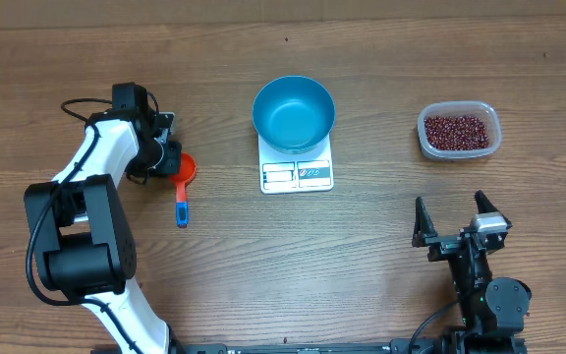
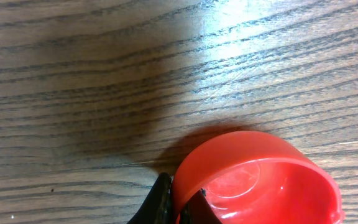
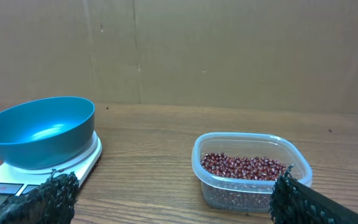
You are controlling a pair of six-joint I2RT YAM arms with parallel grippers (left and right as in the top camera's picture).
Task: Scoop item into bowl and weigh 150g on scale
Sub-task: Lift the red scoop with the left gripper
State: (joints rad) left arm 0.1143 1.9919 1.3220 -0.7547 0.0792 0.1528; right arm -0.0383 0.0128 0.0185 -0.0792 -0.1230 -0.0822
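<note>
A red scoop (image 1: 186, 171) with a blue handle (image 1: 182, 210) lies on the table at the left. My left gripper (image 1: 168, 157) is shut on its rim. In the left wrist view, one black finger (image 2: 161, 200) is outside the red scoop's (image 2: 260, 180) wall and the other is inside. The blue bowl (image 1: 294, 111) stands empty on the white scale (image 1: 297, 175) at the middle. The item, dark red beans (image 1: 457, 130), fills a clear container at the right. My right gripper (image 1: 452, 222) hovers open near the front right, and the beans (image 3: 244, 167) lie ahead of it.
The clear plastic container (image 3: 247, 190) stands ahead of the right fingertips (image 3: 294, 199). To its left are the bowl (image 3: 39, 130) and the scale (image 3: 79, 163). A cardboard wall rises behind the table.
</note>
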